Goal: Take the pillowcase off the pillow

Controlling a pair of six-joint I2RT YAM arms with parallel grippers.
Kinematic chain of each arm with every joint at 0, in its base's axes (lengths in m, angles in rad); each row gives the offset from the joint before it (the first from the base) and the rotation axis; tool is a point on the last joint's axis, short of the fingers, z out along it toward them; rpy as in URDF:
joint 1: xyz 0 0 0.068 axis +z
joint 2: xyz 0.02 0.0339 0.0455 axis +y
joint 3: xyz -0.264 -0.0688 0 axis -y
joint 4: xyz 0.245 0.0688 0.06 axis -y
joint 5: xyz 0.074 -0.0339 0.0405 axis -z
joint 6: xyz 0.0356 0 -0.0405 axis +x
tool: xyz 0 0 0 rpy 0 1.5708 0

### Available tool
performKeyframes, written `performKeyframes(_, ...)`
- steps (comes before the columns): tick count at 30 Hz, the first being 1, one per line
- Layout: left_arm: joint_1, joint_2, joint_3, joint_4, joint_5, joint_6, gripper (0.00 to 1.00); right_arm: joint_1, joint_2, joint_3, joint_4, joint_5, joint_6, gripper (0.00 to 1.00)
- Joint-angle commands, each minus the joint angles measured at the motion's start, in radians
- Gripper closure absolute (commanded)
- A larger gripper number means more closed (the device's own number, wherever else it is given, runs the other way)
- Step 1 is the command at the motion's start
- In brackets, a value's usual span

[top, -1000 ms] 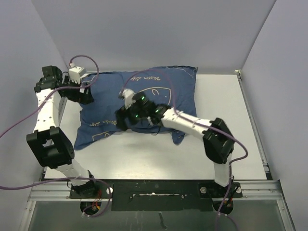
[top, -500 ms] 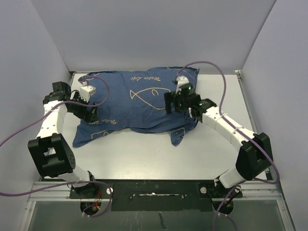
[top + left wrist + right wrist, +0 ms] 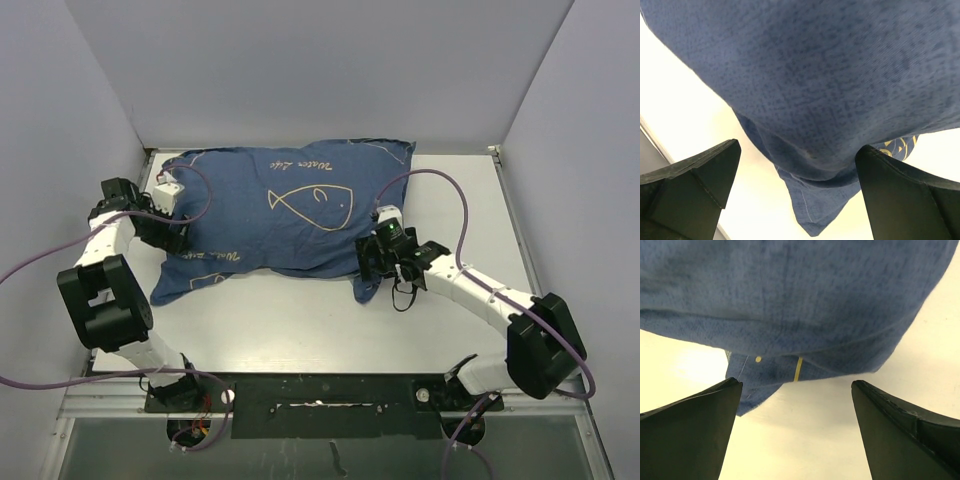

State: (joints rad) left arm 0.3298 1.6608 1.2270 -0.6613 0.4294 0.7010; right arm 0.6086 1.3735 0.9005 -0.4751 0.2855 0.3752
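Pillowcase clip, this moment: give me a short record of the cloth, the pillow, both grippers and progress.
pillowcase: blue, fish outline facing up, lying plump on the table
pillow: not visible, fully covered
left gripper: open, at the pillowcase's left end
right gripper: open, at its near right corner
progress: removal not begun, nothing gripped
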Motion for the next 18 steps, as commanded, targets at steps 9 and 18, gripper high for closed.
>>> performKeyframes(9, 0.170, -0.022, 0.055, -0.090, 0.138, 0.052, 0.02, 0.019, 0.163, -0.067, 0.279, -0.082, 0.099, 0.02)
performKeyframes(18, 0.217, -0.045, -0.069, -0.264, 0.263, 0.226, 0.02, 0.043, 0.211, -0.072, 0.334, -0.054, 0.100, 0.06)
